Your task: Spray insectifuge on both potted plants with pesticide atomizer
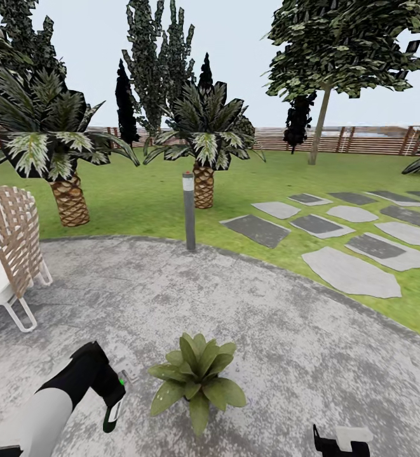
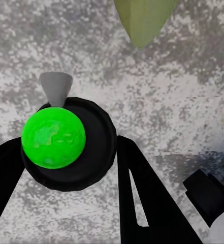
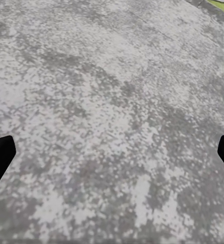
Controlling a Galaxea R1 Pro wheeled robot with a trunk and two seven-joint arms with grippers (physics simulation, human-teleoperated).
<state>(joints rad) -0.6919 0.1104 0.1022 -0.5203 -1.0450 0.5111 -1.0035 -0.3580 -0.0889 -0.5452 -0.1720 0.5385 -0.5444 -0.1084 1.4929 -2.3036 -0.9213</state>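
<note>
**Green-capped sprayer held beside the first plant**

Black fingers of the left gripper [image 2: 71, 168] pinch the pesticide atomizer [image 2: 66, 140] from either side; the left wrist view looks straight down on its bright green top, dark round collar and a small grey nozzle. That nozzle points toward the tip of a pale green leaf at the frame's edge. From the head view, the left gripper [image 1: 115, 397] hangs low over the speckled grey paving [image 1: 267, 317], just beside a potted plant [image 1: 197, 381], a rosette of broad green leaves. A few whitish specks of insectifuge can be seen on those leaves.

The robot appears to be at the spraying step, with the bottle already picked up. The next move likely calls for aiming the nozzle over the rosette.

The right gripper [image 3: 112, 152] is spread wide over bare paving, its two dark fingertips at opposite frame edges; the head view catches it at the bottom edge [image 1: 340, 443]. Farther off stand a grey bollard lamp [image 1: 189, 209], palms [image 1: 203, 146], a wicker chair [image 1: 6, 247], stepping stones [image 1: 349, 266] and a slat fence [image 1: 362, 139]. A second potted plant cannot be made out.
</note>
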